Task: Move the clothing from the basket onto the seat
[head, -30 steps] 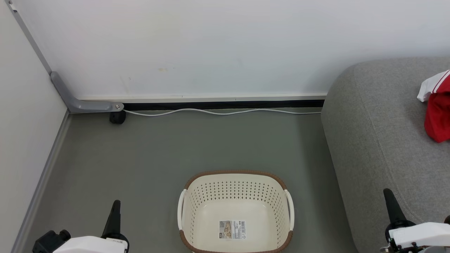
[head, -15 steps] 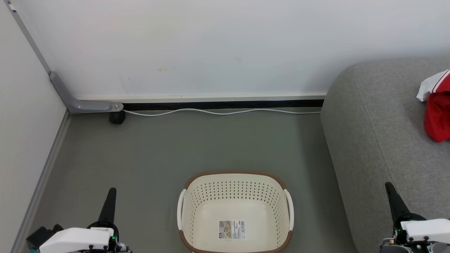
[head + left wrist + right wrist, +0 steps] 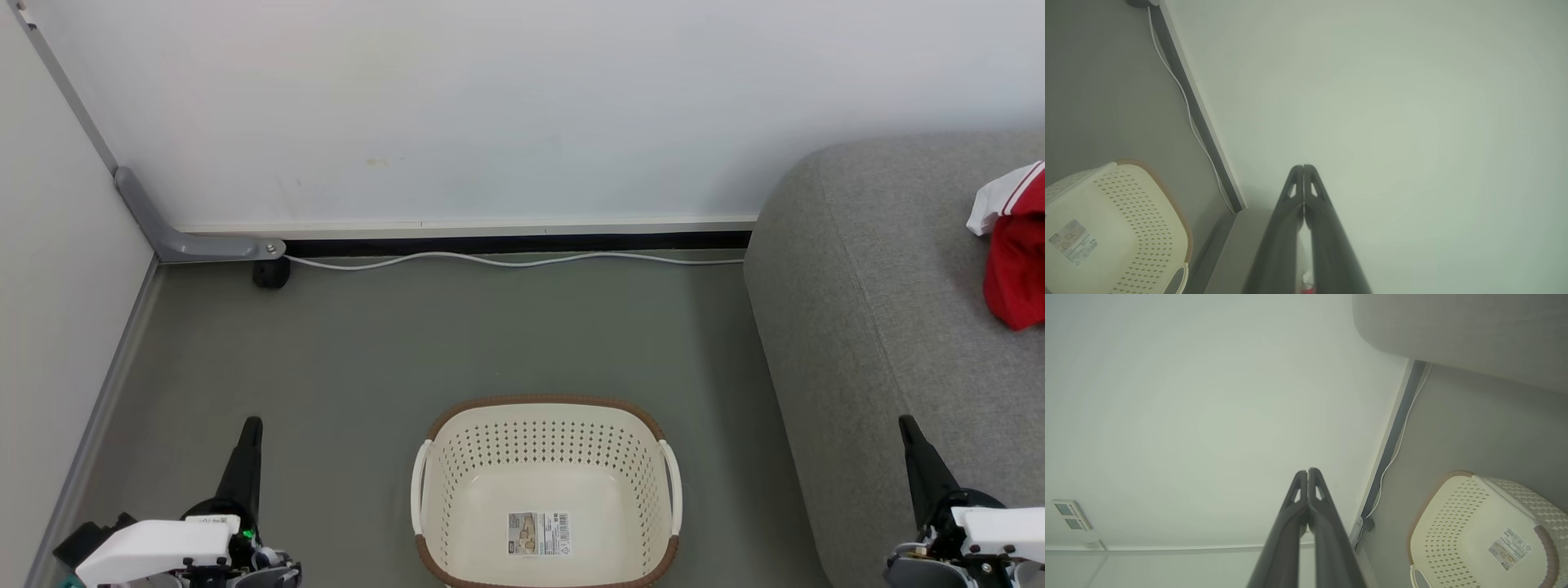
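The laundry basket (image 3: pixel 547 445) is sitting on the grey floor (image 3: pixel 408 343) with nothing in it, its barcode label (image 3: pixel 539 533) showing bare on the base. The red clothing with white trim (image 3: pixel 1016 269) is lying well to the right of the basket and beyond it, up on the light-grey sofa (image 3: pixel 882 310). The picture's edge is cutting it off, so how much fabric is there cannot be told.

The left pincer (image 3: pixel 249 429) is pointing forward just left of the basket. In the left wrist view its two dark fingers are pressing tip to tip with nothing between them. The right pincer (image 3: pixel 908 426) is pointing forward well to the right of the basket, against the sofa's front. The right wrist view is showing it closed and empty too.

Judging by the empty basket, the moving looks finished and the arms are only parking. Doing that well means keeping both pincers closed, outside the basket's white handles, and moving slowly.

There is open floor left of the basket and beyond it, as far as the white cable (image 3: pixel 514 260) running along the foot of the wall (image 3: pixel 490 106). To the basket's right the sofa's rounded side is closing things in. Whether the right pincer is touching the upholstery cannot be told, so any swing on that side is risking a snag on the fabric. The left pincer has more room, up to the side panel (image 3: pixel 49 286) well left of the basket.
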